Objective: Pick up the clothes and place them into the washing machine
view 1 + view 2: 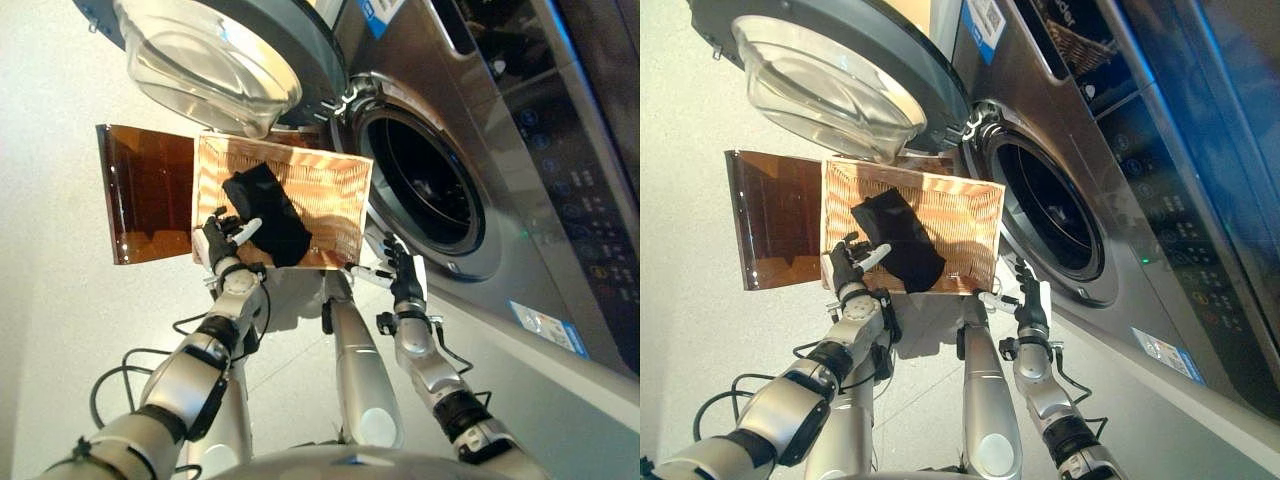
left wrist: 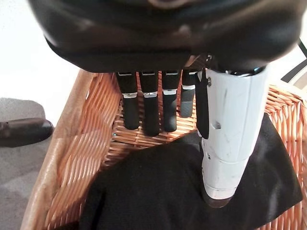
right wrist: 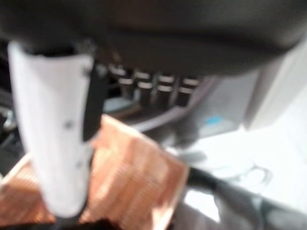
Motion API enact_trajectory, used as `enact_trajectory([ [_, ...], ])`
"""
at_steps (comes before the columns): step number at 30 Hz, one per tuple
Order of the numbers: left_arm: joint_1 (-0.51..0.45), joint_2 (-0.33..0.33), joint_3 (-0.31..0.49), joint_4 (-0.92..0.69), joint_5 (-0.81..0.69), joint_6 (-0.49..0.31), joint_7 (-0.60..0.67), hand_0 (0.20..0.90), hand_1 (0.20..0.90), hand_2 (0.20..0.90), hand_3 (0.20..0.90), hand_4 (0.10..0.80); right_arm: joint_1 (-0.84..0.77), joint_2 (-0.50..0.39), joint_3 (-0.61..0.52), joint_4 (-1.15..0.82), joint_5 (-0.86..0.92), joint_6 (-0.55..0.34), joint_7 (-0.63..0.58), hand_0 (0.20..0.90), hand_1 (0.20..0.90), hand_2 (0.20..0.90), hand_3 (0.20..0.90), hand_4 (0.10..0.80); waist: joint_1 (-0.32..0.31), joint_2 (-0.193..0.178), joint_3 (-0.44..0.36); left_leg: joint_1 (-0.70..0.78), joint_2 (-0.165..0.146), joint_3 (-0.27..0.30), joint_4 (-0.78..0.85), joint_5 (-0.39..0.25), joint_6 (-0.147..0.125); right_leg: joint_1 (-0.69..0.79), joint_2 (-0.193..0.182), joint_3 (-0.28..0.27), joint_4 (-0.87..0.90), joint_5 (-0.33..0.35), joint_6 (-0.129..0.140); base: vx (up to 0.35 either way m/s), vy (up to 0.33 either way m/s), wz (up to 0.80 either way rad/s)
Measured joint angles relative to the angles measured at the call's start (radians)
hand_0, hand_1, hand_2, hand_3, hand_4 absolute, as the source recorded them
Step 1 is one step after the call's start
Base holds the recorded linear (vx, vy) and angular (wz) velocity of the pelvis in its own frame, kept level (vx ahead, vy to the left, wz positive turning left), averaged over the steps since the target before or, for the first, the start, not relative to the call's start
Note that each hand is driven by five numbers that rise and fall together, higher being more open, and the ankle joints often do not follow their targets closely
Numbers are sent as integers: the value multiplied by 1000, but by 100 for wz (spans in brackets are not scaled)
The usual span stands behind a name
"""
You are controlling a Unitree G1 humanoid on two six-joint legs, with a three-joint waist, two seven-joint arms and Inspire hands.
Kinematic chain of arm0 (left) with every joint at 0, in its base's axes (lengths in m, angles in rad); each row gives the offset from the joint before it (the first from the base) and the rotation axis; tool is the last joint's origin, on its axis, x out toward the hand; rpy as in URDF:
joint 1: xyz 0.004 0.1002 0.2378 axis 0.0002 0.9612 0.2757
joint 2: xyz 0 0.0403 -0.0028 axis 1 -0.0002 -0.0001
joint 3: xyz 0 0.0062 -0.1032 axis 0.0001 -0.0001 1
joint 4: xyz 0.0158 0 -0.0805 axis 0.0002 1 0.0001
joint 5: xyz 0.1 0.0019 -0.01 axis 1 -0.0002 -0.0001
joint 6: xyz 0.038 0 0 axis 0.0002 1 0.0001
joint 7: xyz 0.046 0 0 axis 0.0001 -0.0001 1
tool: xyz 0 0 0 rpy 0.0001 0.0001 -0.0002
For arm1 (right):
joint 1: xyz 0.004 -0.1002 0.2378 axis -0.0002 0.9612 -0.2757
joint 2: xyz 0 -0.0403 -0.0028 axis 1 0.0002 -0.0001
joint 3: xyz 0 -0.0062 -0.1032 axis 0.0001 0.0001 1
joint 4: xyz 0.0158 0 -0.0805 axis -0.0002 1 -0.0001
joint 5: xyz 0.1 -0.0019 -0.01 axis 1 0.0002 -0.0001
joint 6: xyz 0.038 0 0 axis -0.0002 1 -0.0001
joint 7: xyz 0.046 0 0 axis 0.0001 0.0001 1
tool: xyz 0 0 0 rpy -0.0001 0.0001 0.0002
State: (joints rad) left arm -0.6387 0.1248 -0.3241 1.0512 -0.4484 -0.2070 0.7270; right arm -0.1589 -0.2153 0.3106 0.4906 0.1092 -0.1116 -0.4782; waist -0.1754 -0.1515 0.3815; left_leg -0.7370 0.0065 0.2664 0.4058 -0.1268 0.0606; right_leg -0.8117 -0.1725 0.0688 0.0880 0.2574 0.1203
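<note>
Lying in the wicker basket [image 1: 335, 195], the dark garment [image 1: 268, 213] is the only clothing we can see; it rests crumpled on the basket's woven floor, toward the side nearest our left hand [image 1: 222, 238]; nothing lifts it yet. In the left wrist view the fingers [image 2: 144, 108] hang straight and relaxed above the weave, just short of the cloth's edge, while the white-covered thumb [image 2: 225, 158] reaches down over the black fabric; whether the thumb tip actually touches the cloth we cannot tell; no pinch is formed. Our right hand [image 1: 402, 272] hovers just outside the basket's near right corner, between basket and washing machine [image 1: 520, 150]; its fingers are extended and loose, holding nothing. The machine's round door [image 1: 215, 55] stands swung wide above the basket, and the drum opening [image 1: 425, 185] is dark and unobstructed; a small pale shape shows inside, but we cannot identify it. A translucent brown stand holds the basket up off the floor. We judge the task barely begun: approach under way, grasp not made; remaining are closing on the garment, lifting it clear of the basket rim, carrying it across to the opening, and releasing inside the drum.
</note>
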Motion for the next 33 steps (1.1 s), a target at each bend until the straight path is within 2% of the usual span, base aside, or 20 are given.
enact_trajectory([
  [4,-4,-2,0,0,-1,1,2,900,900,900,900,800,1,-8,-5,-1,0,0,0,900,900,900,900,800,-1,-1,1,-6,0,2,12,-7,2,-1,-2,1,-1,-2,2,0,0,0],
  [8,-7,-2,1,-1,-2,-1,2,900,900,900,900,800,5,-8,-5,-1,0,0,0,900,900,900,900,800,-4,-2,1,-6,6,5,5,-5,5,-3,-4,0,-5,-37,21,0,0,0],
  [14,-7,-3,0,-3,-9,-19,5,900,900,900,900,800,6,-8,-5,-1,0,0,0,900,900,900,900,800,-4,-4,2,-5,2,4,-5,-5,6,-9,-4,0,-3,-35,19,6,-1,-1],
  [16,-7,-5,-4,-3,-18,-20,5,900,900,900,900,800,6,-8,-5,0,0,0,0,900,900,900,900,800,-6,-5,2,-5,-2,3,1,-7,6,-10,-3,2,6,-6,6,0,0,0],
  [20,-8,-6,-5,-4,-26,-22,5,900,900,900,900,800,5,-8,-6,-4,0,-3,1,900,900,900,900,800,-4,-5,2,-3,2,1,2,-9,3,-13,4,2,16,-1,-2,9,3,-2],
  [27,-22,-13,-8,-3,-41,-8,-18,900,900,900,900,800,6,-8,-4,-3,0,-2,1,900,900,900,900,800,-9,-9,-1,-1,1,3,25,-11,2,-2,0,4,26,-9,1,1,-1,0],
  [31,-25,-16,-12,-3,-41,-4,-19,900,900,900,900,800,7,-8,-5,-4,0,-2,1,900,900,900,900,800,-10,-11,-2,3,5,8,10,-5,11,0,-3,3,10,-40,20,0,0,0],
  [33,-24,-19,-12,-3,-41,-1,-24,900,900,900,900,800,19,-8,-4,-4,0,1,2,900,900,900,900,800,-11,-11,-2,10,2,11,6,-4,12,2,-6,3,16,-42,19,0,0,0],
])
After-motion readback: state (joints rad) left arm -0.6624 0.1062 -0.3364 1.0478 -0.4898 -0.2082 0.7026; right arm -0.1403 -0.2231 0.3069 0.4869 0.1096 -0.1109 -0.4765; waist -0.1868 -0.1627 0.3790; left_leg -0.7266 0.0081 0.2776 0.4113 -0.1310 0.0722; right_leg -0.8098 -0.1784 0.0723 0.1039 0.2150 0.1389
